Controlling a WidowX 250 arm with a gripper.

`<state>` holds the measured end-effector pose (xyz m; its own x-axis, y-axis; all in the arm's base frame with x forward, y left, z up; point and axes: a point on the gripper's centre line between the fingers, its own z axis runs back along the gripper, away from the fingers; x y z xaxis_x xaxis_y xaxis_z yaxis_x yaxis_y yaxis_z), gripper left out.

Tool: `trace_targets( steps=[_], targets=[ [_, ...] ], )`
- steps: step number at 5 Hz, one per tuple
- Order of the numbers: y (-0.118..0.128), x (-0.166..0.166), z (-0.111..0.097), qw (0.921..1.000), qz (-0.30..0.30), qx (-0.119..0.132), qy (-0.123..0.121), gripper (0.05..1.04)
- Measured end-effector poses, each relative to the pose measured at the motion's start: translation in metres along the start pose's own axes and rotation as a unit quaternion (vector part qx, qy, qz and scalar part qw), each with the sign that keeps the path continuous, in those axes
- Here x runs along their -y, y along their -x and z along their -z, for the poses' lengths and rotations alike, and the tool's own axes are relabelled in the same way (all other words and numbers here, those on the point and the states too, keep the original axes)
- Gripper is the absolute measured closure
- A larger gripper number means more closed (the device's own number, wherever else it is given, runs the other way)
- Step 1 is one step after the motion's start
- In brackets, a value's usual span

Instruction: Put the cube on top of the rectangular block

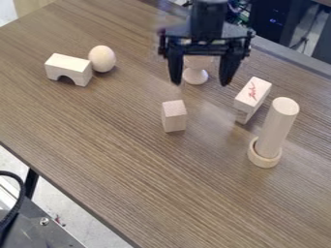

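Observation:
The gripper (200,83) hangs over the upper middle of the table, its two fingers spread wide and pointing down. Below it, nearer the camera, a small plain wooden block (173,116) stands on the table, somewhat taller than wide; it looks like the cube. To the right lies a rectangular wooden block (253,94) with red marks on its top face. Under its near end a lower wooden part shows; I cannot tell whether that is a separate piece. The two blocks stand apart.
Behind the open fingers stands a rounded wooden piece (195,75). A tall cylinder (279,123) rises from a wooden ring (264,157) at right. An arch block (67,68) and a wooden ball (102,58) sit at upper left on the brown table (116,160).

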<state>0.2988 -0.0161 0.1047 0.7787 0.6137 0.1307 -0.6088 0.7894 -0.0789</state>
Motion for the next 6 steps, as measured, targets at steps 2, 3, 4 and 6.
trace_targets(
  steps=[2,3,4,6],
  targets=[
    [0.005,-0.017,0.017,0.9987,-0.036,-0.030,0.019,0.084],
    [0.006,-0.026,0.022,0.9976,-0.049,-0.043,0.024,0.084],
    [0.008,-0.034,0.025,0.9967,-0.055,-0.055,0.023,0.084],
    [-0.003,-0.034,0.033,0.9971,-0.027,-0.070,-0.015,0.084]
  ],
)
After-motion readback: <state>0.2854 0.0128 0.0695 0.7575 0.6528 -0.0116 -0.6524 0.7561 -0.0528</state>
